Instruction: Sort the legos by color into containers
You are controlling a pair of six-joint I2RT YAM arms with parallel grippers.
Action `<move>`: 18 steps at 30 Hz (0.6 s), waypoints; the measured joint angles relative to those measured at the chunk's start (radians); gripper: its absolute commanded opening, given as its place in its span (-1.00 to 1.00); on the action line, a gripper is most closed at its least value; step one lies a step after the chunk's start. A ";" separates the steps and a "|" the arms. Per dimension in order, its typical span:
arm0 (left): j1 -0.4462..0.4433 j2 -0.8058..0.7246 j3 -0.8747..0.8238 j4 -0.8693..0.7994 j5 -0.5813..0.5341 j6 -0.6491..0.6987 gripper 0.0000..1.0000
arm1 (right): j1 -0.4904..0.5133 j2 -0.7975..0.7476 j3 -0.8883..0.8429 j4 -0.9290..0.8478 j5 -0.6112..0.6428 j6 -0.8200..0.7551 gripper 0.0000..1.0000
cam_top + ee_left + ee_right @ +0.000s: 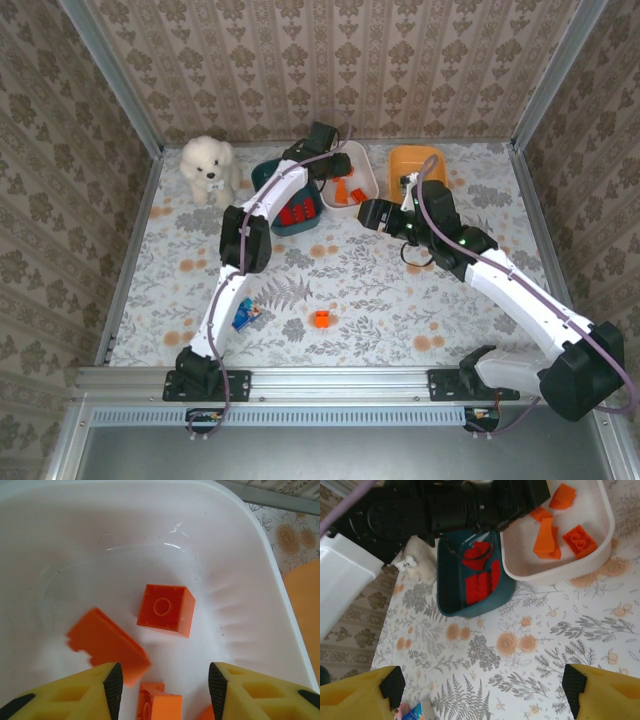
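My overhead feed was bright and evenly lit, with only soft, faint shadows on the floral table (380,300). On the left wrist feed, a small glare streak sat on the white bin (250,555), and 1 orange brick (105,642) looked smeared. The right wrist feed blurred the left arm (445,505) close to its lens.

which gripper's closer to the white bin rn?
Left. The left gripper hangs open right over the white bin, above the orange bricks inside. The right gripper hovers over the table, off the bin's near end.
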 measured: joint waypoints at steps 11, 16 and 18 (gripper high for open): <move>0.000 -0.093 -0.037 -0.021 0.035 -0.066 0.13 | 0.015 -0.053 -0.026 0.032 0.053 -0.095 0.70; 0.001 -0.405 -0.285 -0.027 0.033 -0.075 0.20 | 0.137 -0.053 -0.005 -0.101 0.083 -0.221 0.67; 0.004 -0.594 -0.461 -0.012 0.031 -0.078 0.22 | 0.218 -0.057 -0.013 -0.141 0.093 -0.274 0.68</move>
